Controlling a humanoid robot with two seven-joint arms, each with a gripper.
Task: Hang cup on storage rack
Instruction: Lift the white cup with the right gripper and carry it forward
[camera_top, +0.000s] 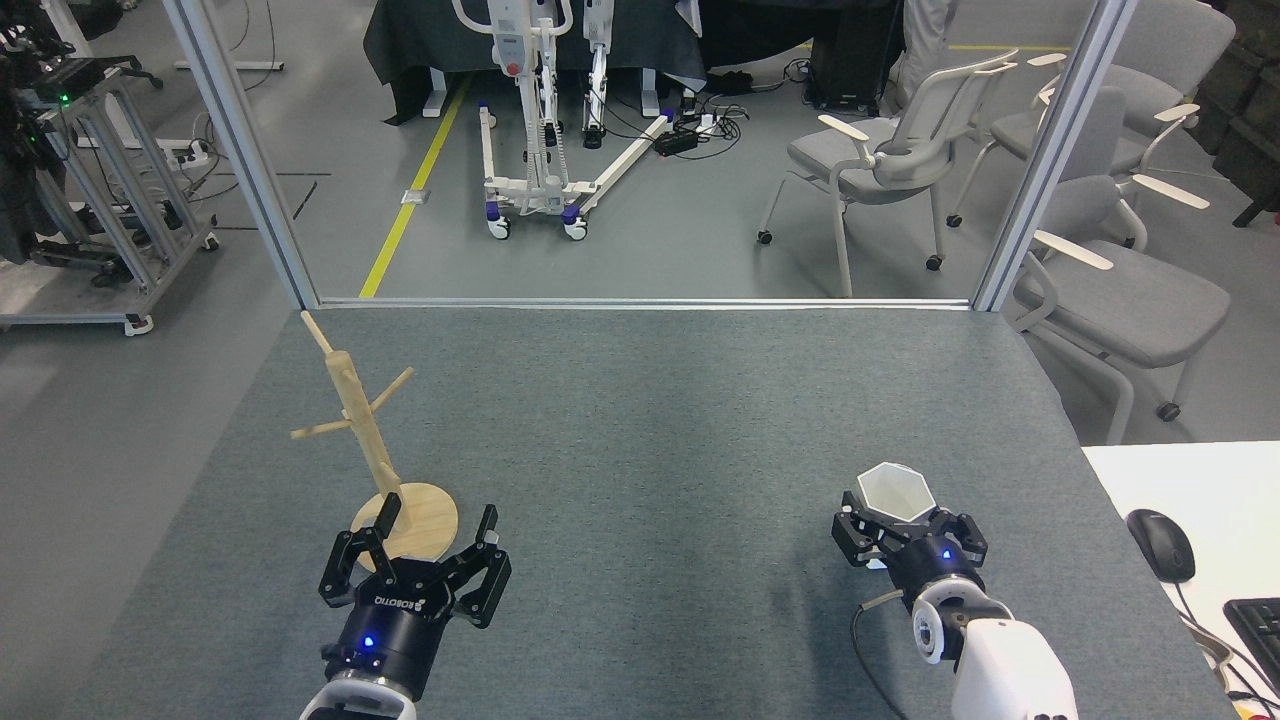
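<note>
The step in hand looks like the pick-up: the right tool (908, 535) sits at the cup (896, 492), its fingers on either side of the lower body, though I cannot tell whether they have closed on it. Next it must clamp firmly, lift, and carry the cup far to its left — to the storage rack (366, 430). The left tool (415, 560) hangs spread and empty just before the rack's base, in the approach path; the tabletop (660, 420) between is bare.
</note>
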